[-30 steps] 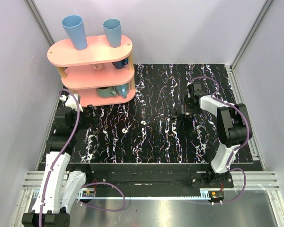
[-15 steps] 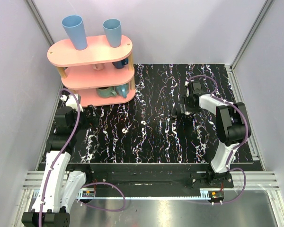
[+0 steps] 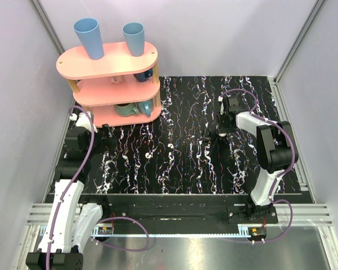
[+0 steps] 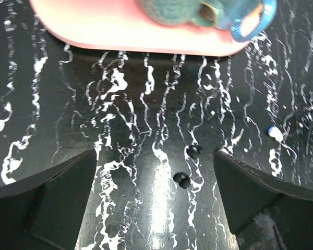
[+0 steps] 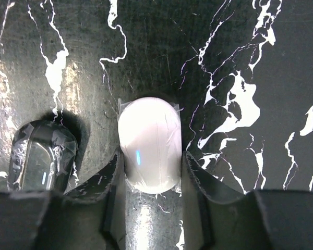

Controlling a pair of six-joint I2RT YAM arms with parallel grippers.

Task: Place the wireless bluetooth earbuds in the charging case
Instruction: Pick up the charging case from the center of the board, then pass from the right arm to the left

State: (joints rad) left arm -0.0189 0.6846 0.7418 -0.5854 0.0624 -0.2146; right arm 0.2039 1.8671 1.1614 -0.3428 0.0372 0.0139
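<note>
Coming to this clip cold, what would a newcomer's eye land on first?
The pink shelf, topped by blue cups, at the table's far left corner, draws the eye first. Then, in the right wrist view, the white charging case stands out, pinched between the fingers of the right gripper on the black marbled table.

A shelf (image 3: 108,84) stands at the far left corner of the worktop (image 3: 186,174), with two cups (image 3: 89,38) on its top tier. The wireless bluetooth earbuds (image 3: 148,153) lie mid-worktop, near each other. Well to their right, the charging case (image 5: 148,143) sits between the fingers of the right tool (image 5: 151,156).
</note>
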